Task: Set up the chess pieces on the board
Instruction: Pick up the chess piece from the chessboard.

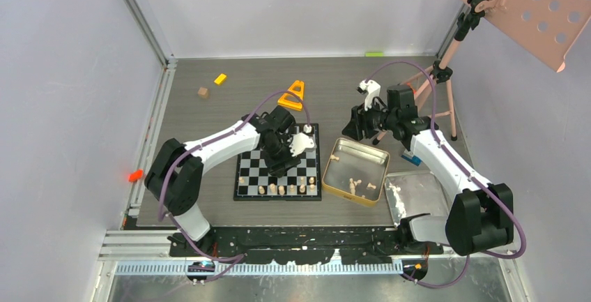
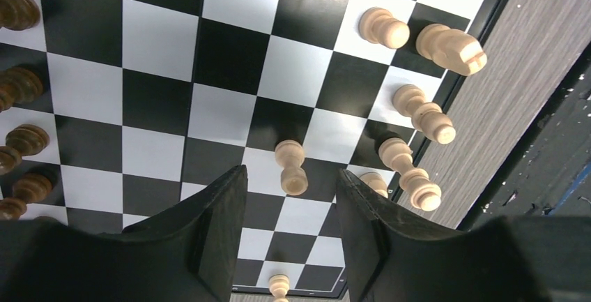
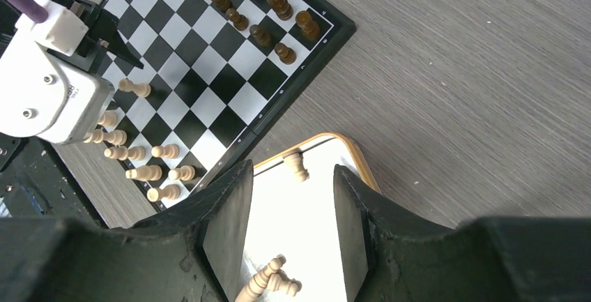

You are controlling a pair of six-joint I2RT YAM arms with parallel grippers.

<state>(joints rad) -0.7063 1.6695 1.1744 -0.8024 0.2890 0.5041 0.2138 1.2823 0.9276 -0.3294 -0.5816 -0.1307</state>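
Left end effector [image 2: 291, 175] hovers open over the board [image 2: 160, 58], jaws either side of a pale pawn [image 2: 290, 164] at lower centre, likely to seat it. Right end effector [image 3: 293, 169] hangs open and empty above the tin [image 3: 300, 211], where spare pieces [image 3: 268, 281] lie.

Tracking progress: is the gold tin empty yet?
Not empty: several pale chess pieces lie on their sides inside the gold tin.
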